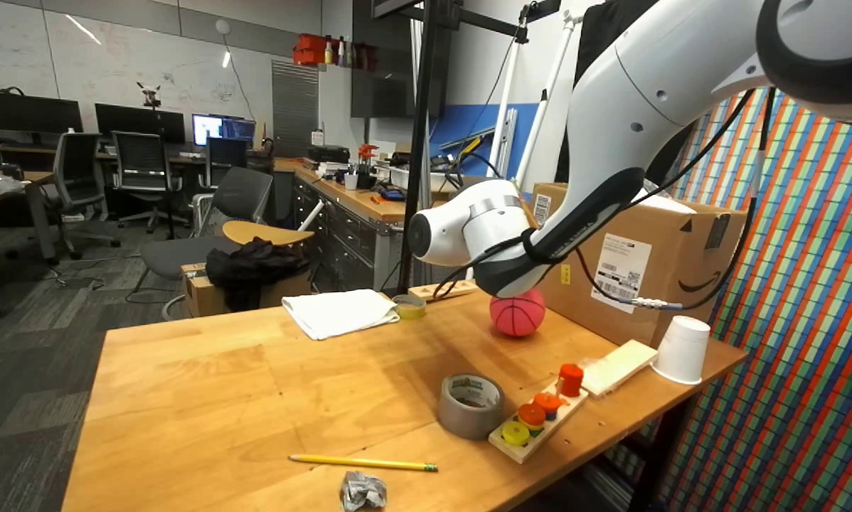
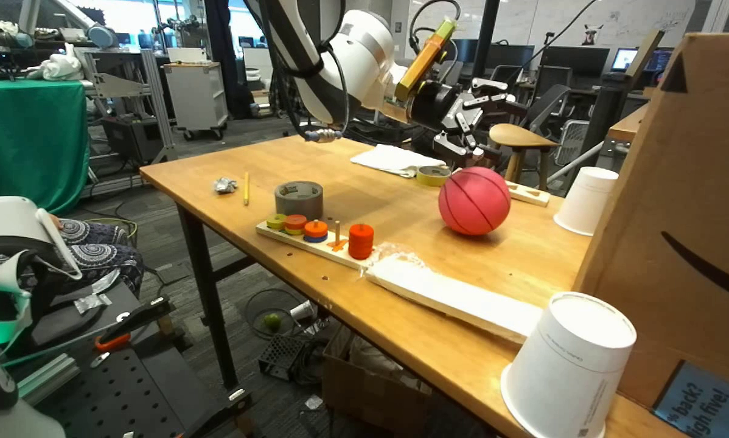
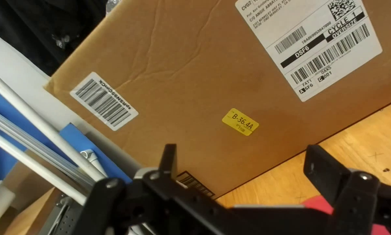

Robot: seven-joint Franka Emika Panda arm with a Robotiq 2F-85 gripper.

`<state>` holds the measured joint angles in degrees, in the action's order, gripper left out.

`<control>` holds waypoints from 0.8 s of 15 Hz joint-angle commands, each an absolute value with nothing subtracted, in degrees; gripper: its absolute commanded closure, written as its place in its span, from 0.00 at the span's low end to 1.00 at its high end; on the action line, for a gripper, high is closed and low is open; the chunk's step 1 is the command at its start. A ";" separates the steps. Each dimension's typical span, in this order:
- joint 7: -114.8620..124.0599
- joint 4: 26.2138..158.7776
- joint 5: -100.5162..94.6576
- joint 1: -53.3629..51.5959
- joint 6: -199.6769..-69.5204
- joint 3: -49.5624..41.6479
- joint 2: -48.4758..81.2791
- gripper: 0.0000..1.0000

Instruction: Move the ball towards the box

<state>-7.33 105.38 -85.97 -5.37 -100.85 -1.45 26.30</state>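
The pink-red ball [image 1: 517, 313] with dark seams rests on the wooden table. A bare strip of tabletop separates it from the large brown cardboard box [image 1: 671, 245]. In an exterior view my gripper [image 2: 499, 131] hangs over the table above the ball [image 2: 474, 201]; its depth relative to it is hard to judge. Its jaws are spread wide with nothing between them. From the wrist, the gripper [image 3: 242, 159] faces the labelled side of the box [image 3: 182, 98], and only a patch of the ball [image 3: 318, 203] shows behind the right finger. The arm hides the gripper in an exterior view.
A grey tape roll [image 1: 471, 405], a stacking toy [image 1: 540, 427] and a pale wooden board [image 1: 619, 366] line the table's edge. White cups [image 2: 568, 365] stand by the box. A white cloth [image 1: 341, 313] and yellow tape roll [image 1: 409, 307] lie farther back, a pencil [image 1: 362, 463] near the front.
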 commanded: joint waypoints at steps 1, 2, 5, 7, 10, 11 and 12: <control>-4.20 109.51 -84.91 -6.19 -98.75 2.14 20.11 0.00; -4.46 110.09 -83.50 -6.17 -99.60 3.42 18.61 0.00; -8.55 110.57 -73.13 -6.24 -103.27 8.11 14.10 0.00; -10.32 109.95 -66.12 -6.92 -104.65 10.26 12.90 0.00; -13.53 108.87 -55.46 -7.93 -107.01 12.32 12.98 0.00; -14.99 108.76 -51.98 -7.94 -107.94 12.60 13.23 0.00; -16.46 108.70 -48.61 -7.85 -108.84 12.72 13.53 0.00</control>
